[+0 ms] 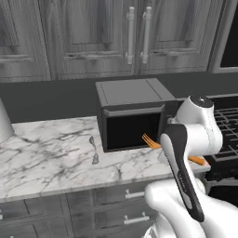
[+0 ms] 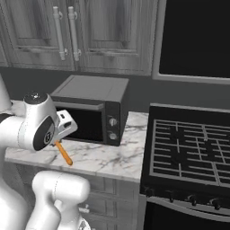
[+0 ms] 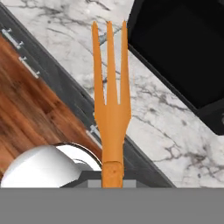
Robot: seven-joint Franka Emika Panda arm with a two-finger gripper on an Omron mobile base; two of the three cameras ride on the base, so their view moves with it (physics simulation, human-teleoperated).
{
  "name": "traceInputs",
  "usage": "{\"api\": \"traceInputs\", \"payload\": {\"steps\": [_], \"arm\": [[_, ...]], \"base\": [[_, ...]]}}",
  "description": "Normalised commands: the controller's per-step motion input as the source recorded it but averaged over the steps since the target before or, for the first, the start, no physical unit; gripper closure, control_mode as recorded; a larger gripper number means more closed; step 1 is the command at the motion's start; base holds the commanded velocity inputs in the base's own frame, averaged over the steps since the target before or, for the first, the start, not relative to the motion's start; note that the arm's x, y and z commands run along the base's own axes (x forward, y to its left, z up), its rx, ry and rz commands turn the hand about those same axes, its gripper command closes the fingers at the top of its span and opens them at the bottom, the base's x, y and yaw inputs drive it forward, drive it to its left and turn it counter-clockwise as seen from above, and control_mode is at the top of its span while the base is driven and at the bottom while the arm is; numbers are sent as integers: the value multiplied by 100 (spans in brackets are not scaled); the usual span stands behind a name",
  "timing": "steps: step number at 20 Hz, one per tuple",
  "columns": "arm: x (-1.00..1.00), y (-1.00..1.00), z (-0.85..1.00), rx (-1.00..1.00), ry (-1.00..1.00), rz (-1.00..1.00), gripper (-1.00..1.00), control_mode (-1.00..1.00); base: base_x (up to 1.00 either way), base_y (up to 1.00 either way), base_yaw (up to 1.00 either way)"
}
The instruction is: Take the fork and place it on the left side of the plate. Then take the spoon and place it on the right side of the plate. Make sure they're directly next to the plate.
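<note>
Orange fork, tines up, over marble counter edge beside black microwave.

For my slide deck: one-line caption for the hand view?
Shut pincer holding the orange fork, tines out over the marble counter.

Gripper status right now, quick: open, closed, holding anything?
Gripper: closed on the orange fork, gripped at the handle with the tines pointing away from the hand, above the marble counter.
</note>
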Motion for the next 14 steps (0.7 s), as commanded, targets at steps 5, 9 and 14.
{"api": "traceInputs", "payload": {"steps": [5,9,14], "arm": [[0,0,0,0,0,0,100,100],[0,0,0,0,0,0,100,100],[0,0,0,0,0,0,100,100]], "base": [[-1,24,27],[-9,34,42],[-21,43,52]]}}
